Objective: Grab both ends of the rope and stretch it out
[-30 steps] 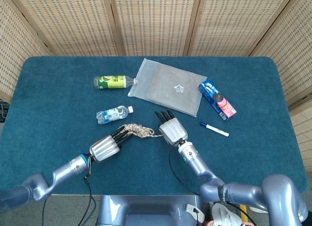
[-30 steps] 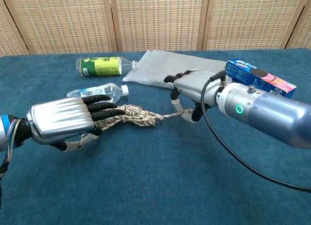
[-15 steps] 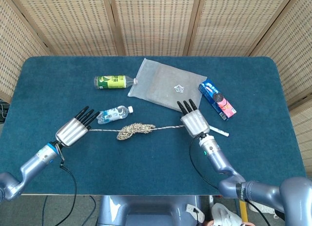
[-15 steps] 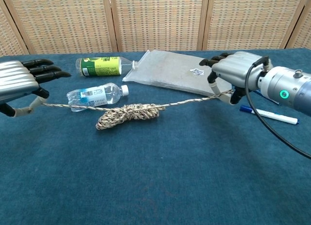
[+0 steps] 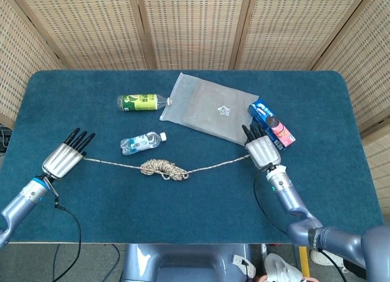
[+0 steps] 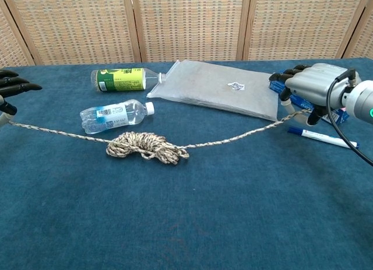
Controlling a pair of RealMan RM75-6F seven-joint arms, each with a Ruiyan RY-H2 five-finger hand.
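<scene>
A speckled beige rope runs across the blue table, with a tangled bundle still coiled near its middle. My left hand holds the rope's left end at the table's left side; in the chest view only its fingertips show at the frame edge. My right hand pinches the right end beside the snack box. Both strands rise from the bundle toward the hands, slightly slack.
A small clear water bottle lies just behind the rope. A green-labelled bottle and a grey padded envelope lie further back. A blue-and-pink snack box and a white marker pen sit by my right hand.
Both hands have moved apart, left further left and right further right, drawing rope out. The bundle has shrunk and shifted slightly toward the front.
</scene>
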